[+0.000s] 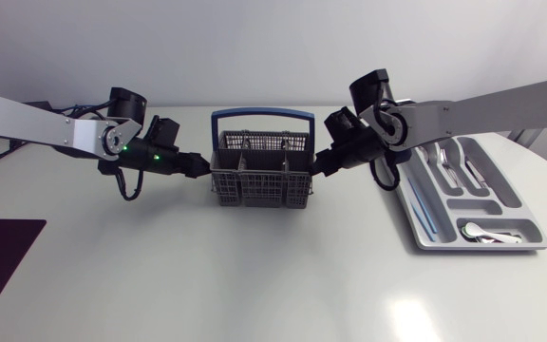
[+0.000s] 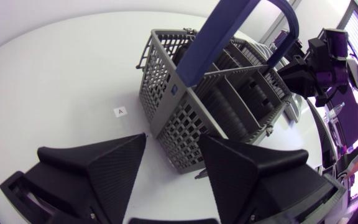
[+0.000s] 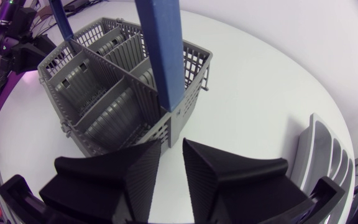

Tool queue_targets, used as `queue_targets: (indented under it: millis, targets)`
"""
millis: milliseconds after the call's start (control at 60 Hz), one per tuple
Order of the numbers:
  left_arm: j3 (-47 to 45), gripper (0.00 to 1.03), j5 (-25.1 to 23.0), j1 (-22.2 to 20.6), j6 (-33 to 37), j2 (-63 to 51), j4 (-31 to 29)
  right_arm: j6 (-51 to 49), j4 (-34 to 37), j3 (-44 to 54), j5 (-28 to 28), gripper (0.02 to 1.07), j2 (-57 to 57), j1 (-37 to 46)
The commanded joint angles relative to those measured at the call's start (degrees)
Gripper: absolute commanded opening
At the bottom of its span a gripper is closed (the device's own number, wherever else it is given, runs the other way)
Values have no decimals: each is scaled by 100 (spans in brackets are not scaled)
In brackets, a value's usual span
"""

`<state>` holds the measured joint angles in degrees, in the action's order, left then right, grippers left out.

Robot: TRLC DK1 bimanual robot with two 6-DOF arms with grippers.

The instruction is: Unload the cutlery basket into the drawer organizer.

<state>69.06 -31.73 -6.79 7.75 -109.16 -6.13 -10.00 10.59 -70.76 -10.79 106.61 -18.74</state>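
Seemingly finished: empty cutlery basket [image 1: 259,180], cutlery [image 1: 447,169] in drawer organizer [image 1: 478,246]. At basket's 2 ends, left gripper [image 1: 200,169] spread wide, right gripper [image 1: 319,166] narrowly parted, gripping nothing.

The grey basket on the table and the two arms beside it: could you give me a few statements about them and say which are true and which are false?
1. The basket has a blue handle. True.
2. The basket is crammed with cutlery. False: the compartments that show look empty.
3. The left pincer is clamped on the handle. False: it is open, low at one end of the basket.
4. The tray that holds cutlery lies on the right arm's side. True.
5. Both pincers are at the same end of the basket. False: the right pincer is at the opposite end.
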Motion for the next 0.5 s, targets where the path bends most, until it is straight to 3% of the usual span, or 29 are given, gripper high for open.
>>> queue_targets:
  millis: [0,83,483]
  targets:
    - [-85,41,-352,-315,166,44,-248,156,48,150,-169,20,-105,-253]
    - [-270,33,-361,-332,315,264,-398,130,75,361,-222,20,-290,-323]
    - [-1483,33,-457,-402,1308,1477,-1329,-116,277,1548,-266,20,-1379,-490]
